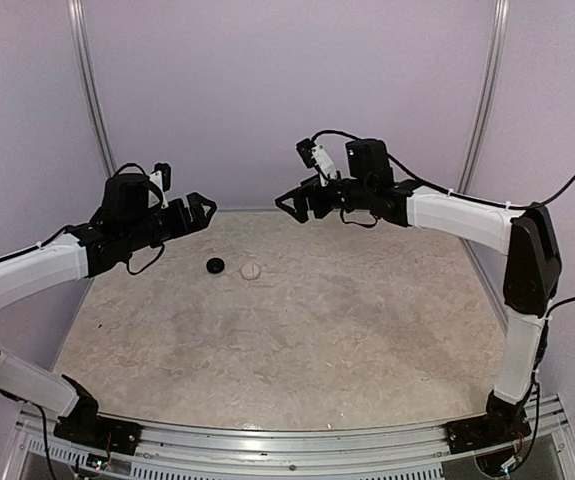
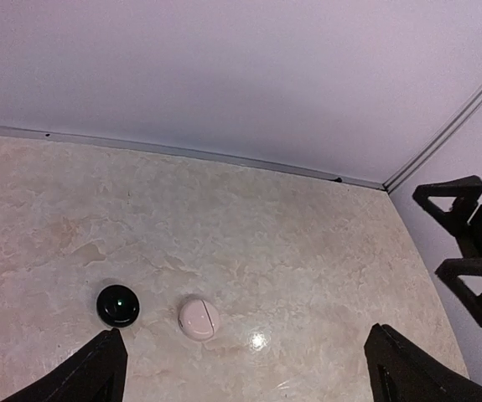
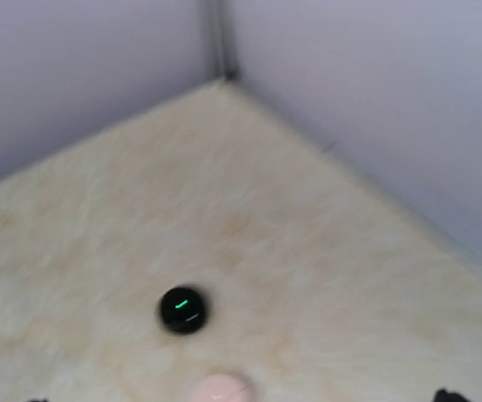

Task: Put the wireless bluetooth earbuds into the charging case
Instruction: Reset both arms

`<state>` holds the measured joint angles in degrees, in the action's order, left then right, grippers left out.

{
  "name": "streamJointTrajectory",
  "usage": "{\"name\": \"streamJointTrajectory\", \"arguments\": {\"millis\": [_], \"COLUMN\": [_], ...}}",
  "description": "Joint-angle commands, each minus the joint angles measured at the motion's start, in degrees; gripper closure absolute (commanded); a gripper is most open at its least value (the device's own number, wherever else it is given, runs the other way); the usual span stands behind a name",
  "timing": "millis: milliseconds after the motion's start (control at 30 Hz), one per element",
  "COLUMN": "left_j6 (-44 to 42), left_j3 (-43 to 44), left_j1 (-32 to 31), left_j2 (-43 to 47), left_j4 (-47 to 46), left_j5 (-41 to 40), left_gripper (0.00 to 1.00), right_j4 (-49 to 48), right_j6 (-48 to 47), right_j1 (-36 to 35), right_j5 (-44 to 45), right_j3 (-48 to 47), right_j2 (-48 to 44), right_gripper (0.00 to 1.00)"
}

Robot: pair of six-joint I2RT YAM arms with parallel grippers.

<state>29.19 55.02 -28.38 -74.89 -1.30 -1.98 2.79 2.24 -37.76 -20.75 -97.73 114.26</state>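
No earbuds show in any view. A round black puck [image 1: 215, 265] with a small green light lies left of centre on the table, and a round pale pink puck [image 1: 251, 270] with a seam across its top lies just right of it. Both look closed. Both show in the left wrist view, black [image 2: 118, 305] and pink [image 2: 198, 317], and in the right wrist view, black [image 3: 182, 308] and pink [image 3: 220, 389]. My left gripper [image 1: 199, 210] is open and empty, raised left of the pucks. My right gripper [image 1: 292, 203] is open and empty, raised to their right.
The marbled beige table [image 1: 297, 330] is enclosed by lilac walls [image 1: 287, 90] at the back and sides. The pucks lie near the back wall. The right gripper's fingers [image 2: 467, 251] hang at the right edge of the left wrist view.
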Motion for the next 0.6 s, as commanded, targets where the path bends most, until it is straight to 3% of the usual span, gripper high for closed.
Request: {"name": "streamJointTrajectory", "arguments": {"millis": [0, 300, 567], "left_j6": [-3.7, -6.2, -2.1], "left_j3": [5.3, 10.5, -2.0], "left_j1": [-2.3, -14.5, -18.7], "left_j2": [-4.0, -15.9, -16.1], "left_j4": [3.0, -0.7, -12.6], "left_j5": [-1.6, -8.2, -10.3], "left_gripper": [0.01, 0.01, 0.01], "right_j4": [-1.6, -8.0, -17.0], "right_j6": [1.9, 9.8, 16.2], "right_j1": [1.5, 3.6, 3.6], "right_j5": [7.5, 13.8, 17.3], "right_j3": [12.0, 38.6, 59.8], "right_j2": [-9.6, -29.8, -42.0], "right_gripper": [0.01, 0.01, 0.0]}}
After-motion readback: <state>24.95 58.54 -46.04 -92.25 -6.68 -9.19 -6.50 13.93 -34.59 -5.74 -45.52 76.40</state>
